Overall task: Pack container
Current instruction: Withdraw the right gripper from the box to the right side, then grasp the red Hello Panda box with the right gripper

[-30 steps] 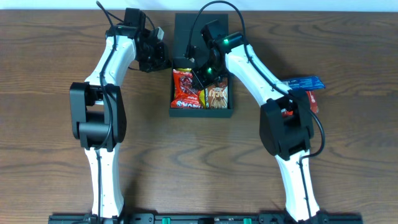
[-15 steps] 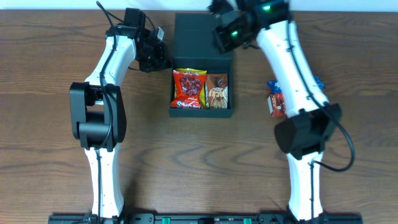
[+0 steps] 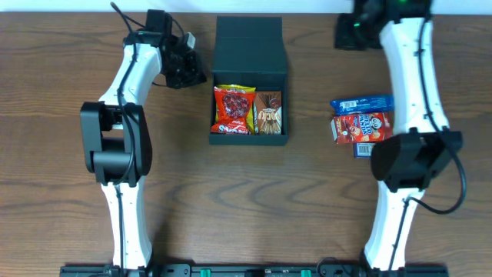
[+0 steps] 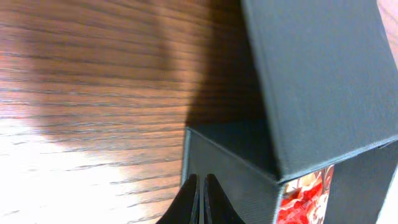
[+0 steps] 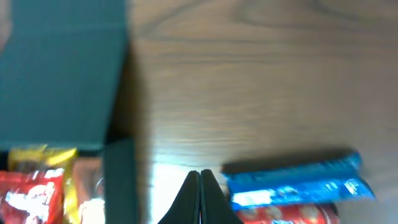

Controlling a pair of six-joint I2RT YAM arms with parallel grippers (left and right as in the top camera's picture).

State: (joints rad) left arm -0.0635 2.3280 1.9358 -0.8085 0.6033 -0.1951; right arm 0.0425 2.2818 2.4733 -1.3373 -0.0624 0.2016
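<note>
Nearest us we see the container [image 3: 250, 138] at mid-table, open with three snack packets [image 3: 234, 109] inside and loose packets [image 3: 361, 125] well to its right, then its lid flap [image 3: 250, 46] folded back, the left gripper [image 4: 199, 183] just beside its far-left corner and the right gripper [image 5: 200, 177] off to the far right, both with jaws closed on nothing.

Left arm [image 3: 132, 73] reaches from the near edge up toward the far edge, left of centre, wrist bent inward; left gripper [image 4: 199, 182] low, jaws pressed together, nothing between; right arm [image 3: 419, 69] stretched to the far edge, right of centre; right gripper [image 5: 200, 177] jaws together, holding nothing.
</note>
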